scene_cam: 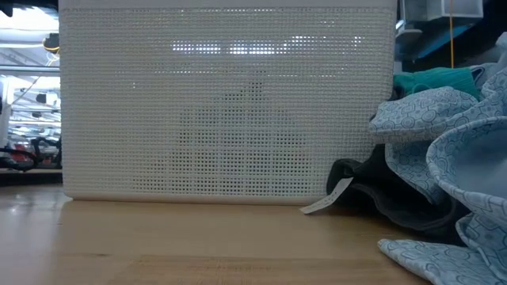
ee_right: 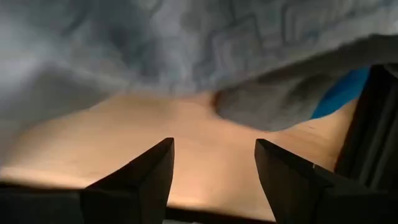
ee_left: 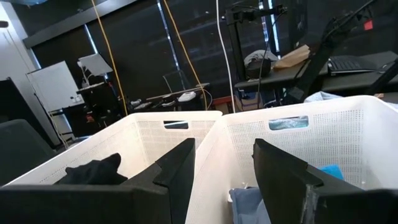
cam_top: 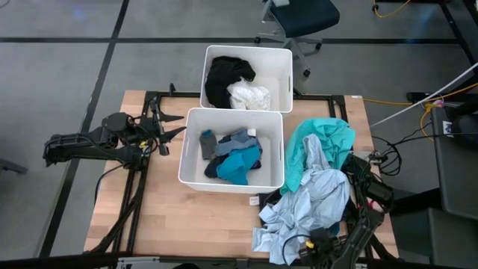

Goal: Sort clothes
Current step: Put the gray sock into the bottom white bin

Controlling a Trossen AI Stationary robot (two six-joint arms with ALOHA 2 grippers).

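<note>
The clothes lie in three places. Black [cam_top: 220, 78] and white [cam_top: 250, 96] pieces fill the far white bin [cam_top: 286, 67]. Grey, blue and teal pieces [cam_top: 235, 158] sit in the near white bin [cam_top: 187, 168]. A loose pile rests on the table at the right: a teal garment [cam_top: 325, 138] and a light blue patterned one [cam_top: 310, 202]. My right gripper [ee_right: 214, 168] stands open, pointing steeply down at the bare wood by the light blue cloth's [ee_right: 186, 43] near edge, touching nothing. My left gripper [cam_top: 173, 125] waits open and level, left of the bins.
A dark garment [scene_cam: 372, 190] with a white tag [scene_cam: 329, 198] lies under the pile beside the near bin's perforated wall [scene_cam: 226, 103]. Bare wood [cam_top: 202, 224] stretches along the table's near side. My right arm's wrist [cam_top: 328, 240] hangs at the near right corner.
</note>
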